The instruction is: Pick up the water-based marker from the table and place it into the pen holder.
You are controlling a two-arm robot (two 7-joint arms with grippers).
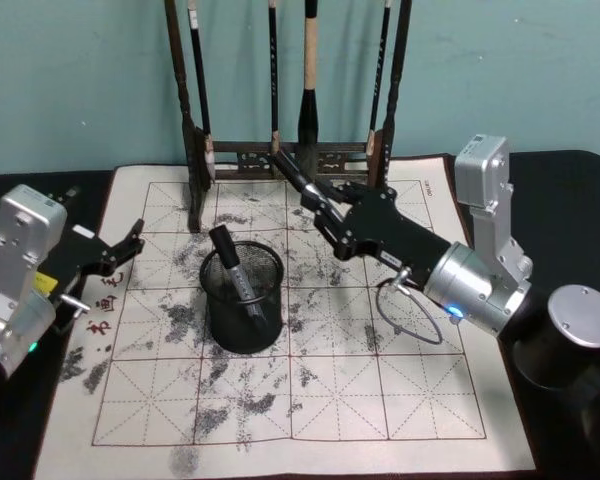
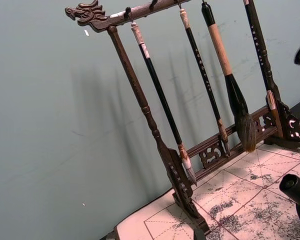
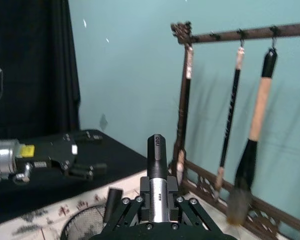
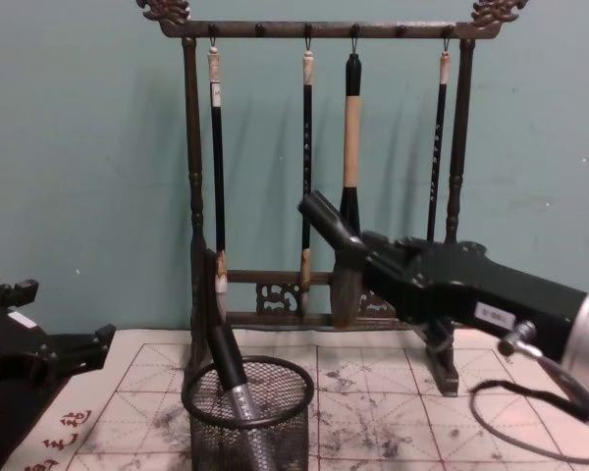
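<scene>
Right claw (image 3: 159, 201) around black-capped silver marker (image 3: 157, 152)

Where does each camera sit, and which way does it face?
Head: high, looking down on the pen holder; left end effector at left, right end effector gripping a marker.
Chest: low, looking forward at the brush rack; right end effector at right.
Left wrist: on the left arm, facing the brush rack.
Right wrist: along the gripped marker; left end effector beyond.
Shared: head and chest show a second marker in the pen holder.
</scene>
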